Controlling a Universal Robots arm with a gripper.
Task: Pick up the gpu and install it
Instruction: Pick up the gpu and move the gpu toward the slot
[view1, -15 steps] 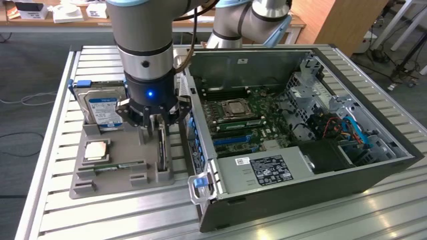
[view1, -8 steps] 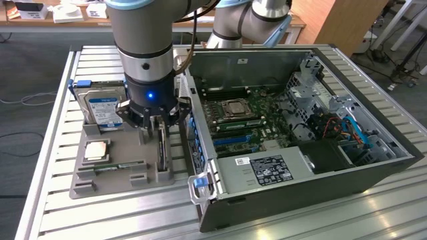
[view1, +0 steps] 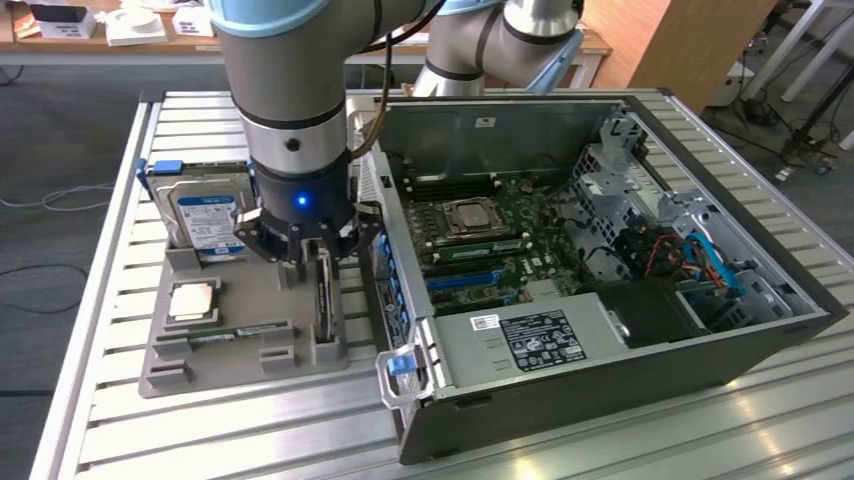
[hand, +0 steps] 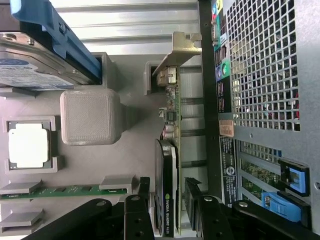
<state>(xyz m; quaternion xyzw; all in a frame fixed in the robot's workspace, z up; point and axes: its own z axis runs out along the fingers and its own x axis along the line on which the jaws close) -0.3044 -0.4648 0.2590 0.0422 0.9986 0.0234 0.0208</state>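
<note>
The hard drive stands on the gray tray, to the exterior view's left of the gripper. The gripper is partly open and holds nothing. The gpu stands on its edge between the fingers. The computer case sits just beside the gripper, on the exterior view's right.

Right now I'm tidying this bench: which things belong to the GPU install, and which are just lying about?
Job in hand: gpu; open gripper straddling it; open computer case.
Lying about: hard drive; CPU chip; RAM stick.
</note>
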